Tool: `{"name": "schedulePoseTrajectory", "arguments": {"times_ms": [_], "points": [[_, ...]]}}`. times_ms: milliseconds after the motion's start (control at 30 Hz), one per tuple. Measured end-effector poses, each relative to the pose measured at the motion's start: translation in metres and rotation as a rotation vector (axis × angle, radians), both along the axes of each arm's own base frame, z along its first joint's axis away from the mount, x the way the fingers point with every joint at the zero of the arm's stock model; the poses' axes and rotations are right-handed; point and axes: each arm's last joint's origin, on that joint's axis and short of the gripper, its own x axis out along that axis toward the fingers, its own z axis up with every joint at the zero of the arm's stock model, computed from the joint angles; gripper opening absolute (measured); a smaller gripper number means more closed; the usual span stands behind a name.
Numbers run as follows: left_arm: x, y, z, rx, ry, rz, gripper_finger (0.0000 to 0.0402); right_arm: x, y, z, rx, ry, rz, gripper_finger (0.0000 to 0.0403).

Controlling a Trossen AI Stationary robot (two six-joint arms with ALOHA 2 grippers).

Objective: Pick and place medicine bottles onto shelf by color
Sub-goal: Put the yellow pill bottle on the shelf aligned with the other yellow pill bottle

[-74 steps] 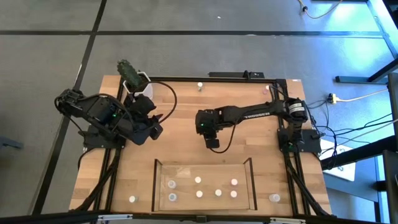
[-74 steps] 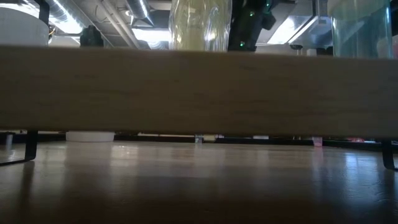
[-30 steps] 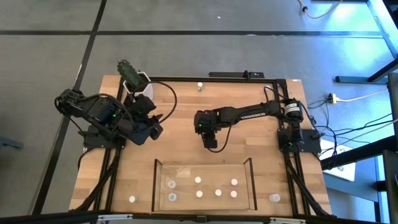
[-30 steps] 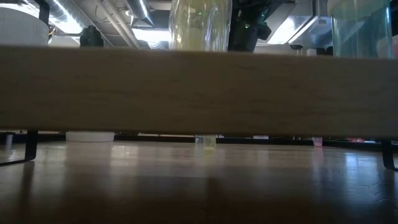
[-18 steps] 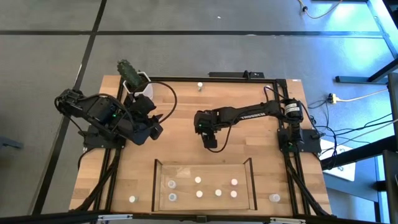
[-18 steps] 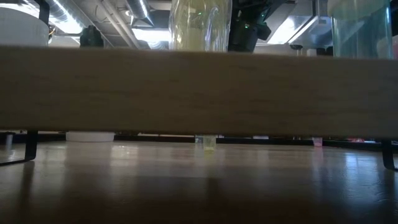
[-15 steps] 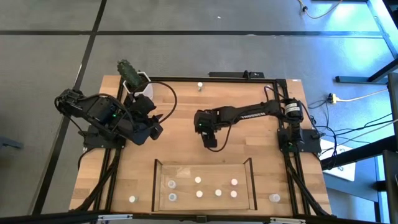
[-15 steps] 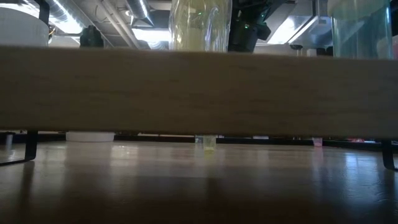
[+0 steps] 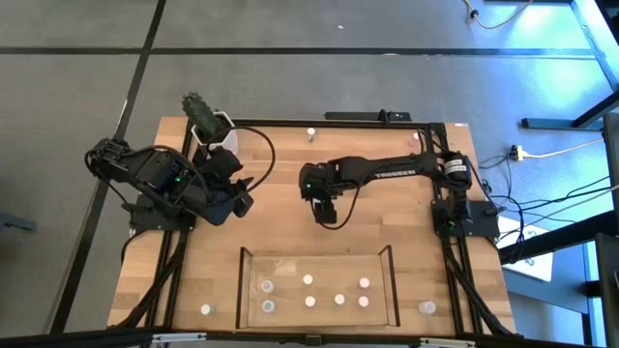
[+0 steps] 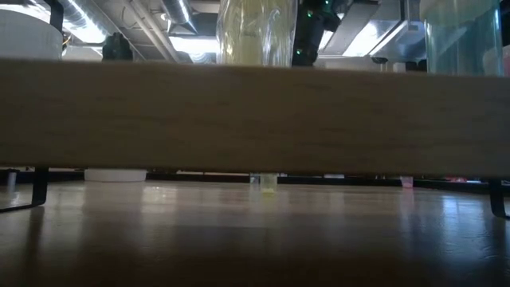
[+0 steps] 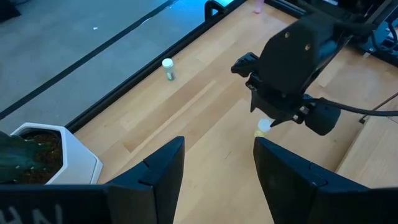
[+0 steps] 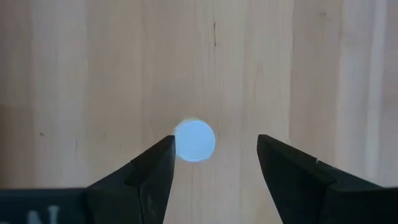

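Tabletop [image 9: 280, 227] now carries 1 released bottle [image 12: 194, 140]; right gripper [image 12: 214, 163] has opened, fingers apart; left gripper [image 11: 217, 163] unchanged, parted.

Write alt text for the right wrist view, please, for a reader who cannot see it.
Looking straight down, the open right gripper hangs over a round pale bottle cap standing on the bare wooden table. The cap sits between the two dark fingers, close to one.

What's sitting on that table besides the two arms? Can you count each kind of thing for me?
Medicine bottles inside the tray: 7
Medicine bottles on the bare table: 5, one of them right under the right gripper
Clear-walled tray: 1
White pot with a cactus: 1
Total: 14
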Motion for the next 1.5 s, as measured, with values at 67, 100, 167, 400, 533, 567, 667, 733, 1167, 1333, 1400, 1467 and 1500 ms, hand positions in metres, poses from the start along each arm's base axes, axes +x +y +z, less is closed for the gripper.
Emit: {"name": "schedulePoseTrajectory", "arguments": {"times_ms": [67,100,167,400,533,567,667,733,1167,1333,1400,1467,1500], "points": [[0.000,0.000,0.000,0.000,0.000,0.000,0.0186,0.002,0.000,0.007,0.000,-0.011,-0.001,0.0229],[0.000,0.000,0.000,0.000,0.000,0.000,0.0186,0.002,0.000,0.010,0.001,-0.010,-0.002,0.0229],[0.000,0.000,0.000,0.000,0.000,0.000,0.0186,0.001,0.000,0.015,0.002,0.010,-0.002,0.0229],[0.000,0.000,0.000,0.001,0.001,-0.001,0.0187,-0.002,-0.001,0.039,-0.032,0.056,-0.055,0.0229],[0.000,0.000,0.000,0.001,0.001,-0.001,0.0187,-0.007,0.000,0.059,-0.124,0.076,-0.105,0.0229],[0.000,0.000,0.000,0.001,0.001,-0.001,0.0187,-0.008,0.001,0.066,-0.146,0.067,-0.112,0.0229],[0.000,0.000,0.000,0.004,0.004,-0.005,0.0187,-0.018,0.006,0.088,-0.178,0.048,-0.113,0.0229],[0.000,0.000,0.000,0.015,0.015,-0.017,0.0187,-0.025,0.010,0.102,-0.182,0.010,-0.121,0.0229],[0.017,-0.006,-0.005,0.052,0.037,-0.068,0.0186,-0.099,0.024,0.189,-0.129,-0.235,-0.191,0.0229],[0.043,-0.004,-0.015,0.124,0.103,-0.118,0.0186,-0.127,0.028,0.213,-0.110,-0.323,-0.189,0.0229],[0.052,-0.002,-0.017,0.145,0.124,-0.140,0.0186,-0.136,0.028,0.220,-0.108,-0.350,-0.184,0.0229],[0.060,0.001,-0.020,0.145,0.144,-0.162,0.0186,-0.143,0.028,0.226,-0.112,-0.370,-0.171,0.0229],[0.064,0.003,-0.021,0.144,0.150,-0.173,0.0186,-0.146,0.028,0.228,-0.112,-0.379,-0.170,0.0229]]}}
